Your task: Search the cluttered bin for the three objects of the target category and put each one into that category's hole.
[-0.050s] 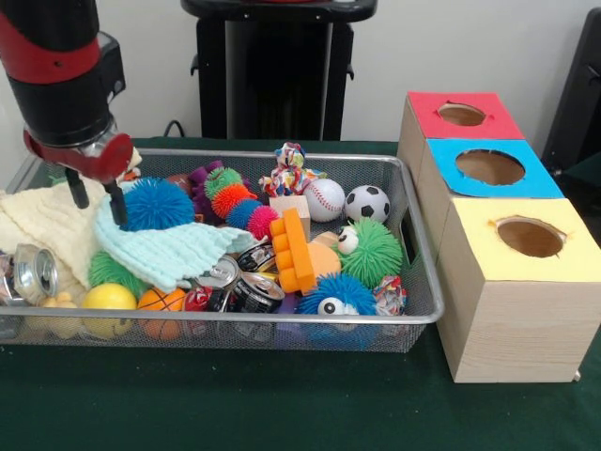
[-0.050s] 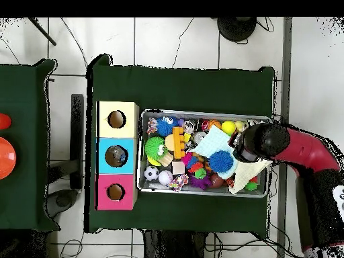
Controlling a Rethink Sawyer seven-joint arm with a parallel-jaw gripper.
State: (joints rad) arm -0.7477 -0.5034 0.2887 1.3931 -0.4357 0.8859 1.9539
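My gripper (image 1: 97, 201) hangs over the left end of the wire bin (image 1: 282, 322), open, with its two black fingers (image 1: 117, 207) apart and nothing between them. The tips are just above a mint knitted cloth (image 1: 169, 252) and a cream towel (image 1: 47, 225), right beside a blue spiky ball (image 1: 158, 204). The bin also holds a baseball (image 1: 324, 199), a soccer ball (image 1: 367, 203), a green spiky ball with eyes (image 1: 376, 254), an orange brick (image 1: 294, 249), crushed cans (image 1: 235, 287) and a yellow ball (image 1: 109, 297). In the overhead view the arm's wrist (image 2: 263, 142) hides the fingers, next to the blue spiky ball (image 2: 220, 160).
Three wooden boxes with round holes stand in a row right of the bin: red top (image 1: 460, 115), blue top (image 1: 490, 167), yellow top (image 1: 529, 237). A green cloth (image 1: 282, 404) covers the table. Another can (image 1: 33, 272) lies at the bin's left edge.
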